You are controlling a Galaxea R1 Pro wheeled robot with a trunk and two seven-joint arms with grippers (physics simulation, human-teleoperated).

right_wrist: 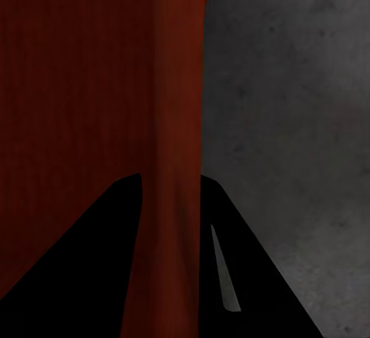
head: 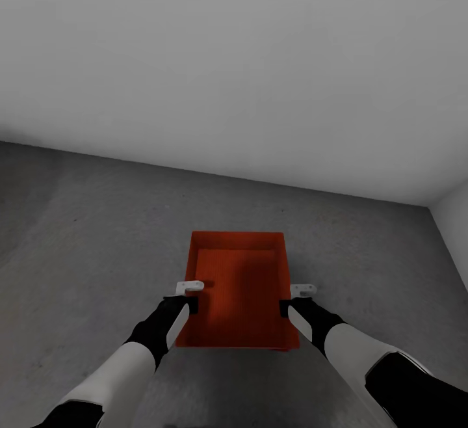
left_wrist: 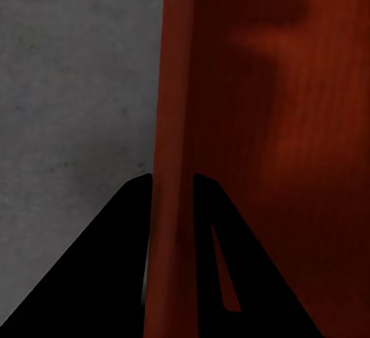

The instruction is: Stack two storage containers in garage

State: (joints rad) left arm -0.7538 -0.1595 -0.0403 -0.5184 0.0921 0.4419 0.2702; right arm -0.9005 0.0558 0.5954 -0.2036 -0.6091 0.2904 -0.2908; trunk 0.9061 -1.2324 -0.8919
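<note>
Fingers of both my arms grip one storage container [head: 239, 294] by its two long walls. From the head view, my left fingers [head: 188, 290] clamp the left wall and my right fingers [head: 300, 293] clamp the right wall, about midway along it. Its long axis points straight away from me, toward the white wall [head: 260, 70], and it hangs above the floor [head: 84, 233] of grey concrete. Both arms are equally near.

From the left wrist view, my left fingers [left_wrist: 171, 253] stand narrow, one inside and one outside the orange wall [left_wrist: 173, 107].

From the right wrist view, my right fingers [right_wrist: 171, 253] pinch the other wall the same way, with floor just beyond. I judge that the second container is right below; a bit of its red edge shows under the held one.
</note>
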